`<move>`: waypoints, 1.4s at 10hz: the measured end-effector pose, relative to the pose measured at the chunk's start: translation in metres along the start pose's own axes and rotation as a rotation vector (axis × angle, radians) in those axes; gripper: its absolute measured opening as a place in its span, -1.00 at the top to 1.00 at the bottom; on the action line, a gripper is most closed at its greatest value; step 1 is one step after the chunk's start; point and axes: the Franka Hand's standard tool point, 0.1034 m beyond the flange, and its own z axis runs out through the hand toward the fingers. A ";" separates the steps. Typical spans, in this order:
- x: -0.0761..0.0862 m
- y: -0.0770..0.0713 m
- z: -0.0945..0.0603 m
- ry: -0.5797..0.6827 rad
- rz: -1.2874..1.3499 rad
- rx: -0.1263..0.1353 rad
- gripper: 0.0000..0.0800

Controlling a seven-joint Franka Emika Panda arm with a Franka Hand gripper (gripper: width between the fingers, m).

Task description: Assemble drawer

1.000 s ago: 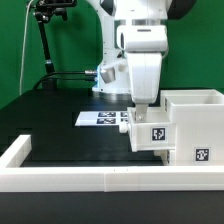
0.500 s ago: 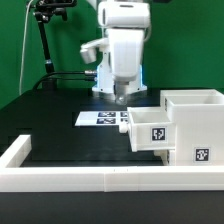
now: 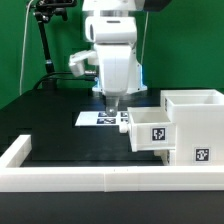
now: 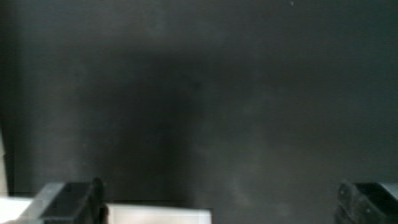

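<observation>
The drawer's large white shell stands at the exterior view's right, with tags on its front. One small tray sticks out of the shell's side, toward the exterior view's left. A second tray sits closed below the first. My gripper hangs above the table to the left of the tray, apart from it. In the wrist view the gripper is open and empty. Its two dark fingertips stand far apart over the black table.
The marker board lies flat on the black table just below the gripper. A long low white border wall runs along the front and turns back at the left. A white edge shows between the fingertips.
The gripper has left the tray at the shell, risen, and moved toward the exterior view's left. The tray stays in the shell.
</observation>
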 end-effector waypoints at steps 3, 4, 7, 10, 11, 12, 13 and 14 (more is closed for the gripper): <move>-0.020 0.011 0.007 0.118 0.006 0.017 -0.62; -0.015 0.016 0.009 0.108 0.023 0.019 -0.62; -0.001 0.018 0.018 0.114 0.045 0.035 -0.62; 0.020 0.020 0.017 0.119 0.104 0.042 -0.62; 0.028 0.022 0.017 0.120 0.121 0.044 -0.62; 0.036 0.023 0.016 0.122 0.136 0.044 -0.62; 0.044 0.025 0.015 0.123 0.156 0.046 -0.62; 0.051 0.026 0.015 0.124 0.171 0.047 -0.62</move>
